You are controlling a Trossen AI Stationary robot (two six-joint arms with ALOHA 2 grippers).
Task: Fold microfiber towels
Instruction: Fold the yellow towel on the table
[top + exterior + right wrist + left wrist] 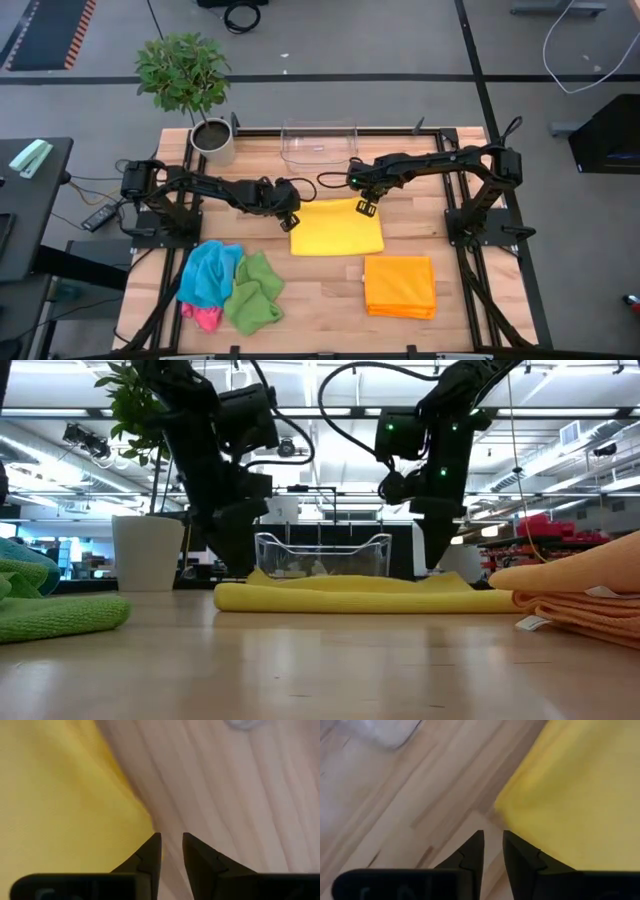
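Note:
A yellow microfiber towel point(337, 228) lies folded flat in the middle of the table. My left gripper point(291, 222) stands at its far left corner point(502, 805), pointing steeply down. It is open a little, with bare wood showing in the gap point(491, 842). My right gripper point(365, 208) stands at the towel's far right corner point(145, 817), also open a little over bare wood point(171, 845). A folded orange towel point(400, 285) rests flat at the near right. Blue point(208, 272), green point(254, 293) and pink point(205, 318) towels lie crumpled in a heap at the near left.
A clear plastic bin point(319, 145) stands at the far edge, just behind the yellow towel. A potted plant in a white pot point(213, 140) stands at the far left corner. Bare wood lies between the yellow towel and the table's near edge.

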